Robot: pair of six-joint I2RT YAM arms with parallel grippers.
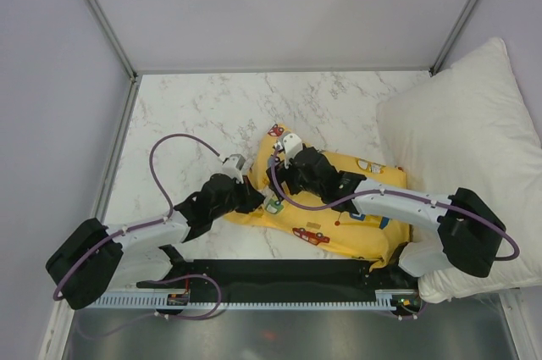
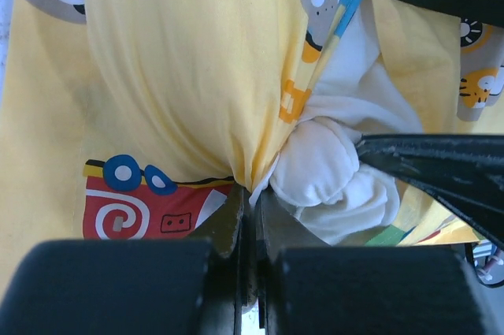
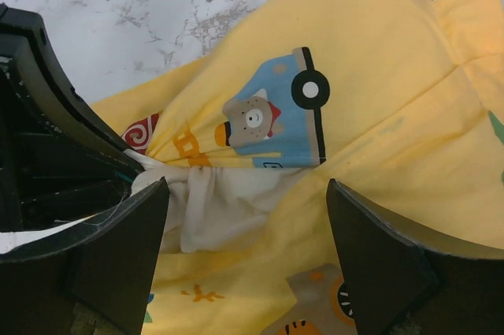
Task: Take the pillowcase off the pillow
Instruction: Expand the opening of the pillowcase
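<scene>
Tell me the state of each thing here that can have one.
pillowcase: bunched up, not yet off.
pillow: mostly inside the pillowcase, one cream corner bulging out.
left gripper: jaws shut on the pillowcase.
right gripper: jaws open around the pillow corner, holding nothing.
large white pillow: lying off to the right, untouched.

The left gripper point(image 2: 250, 197), black jaws pressed together, pinches a gathered pleat of the bright yellow cartoon-printed fabric pillowcase point(image 2: 189, 75). Just beside it, the cream soft pillow point(image 2: 319, 165) bulges out, touched by a black finger point(image 2: 441, 168), probably the other arm's.
</scene>
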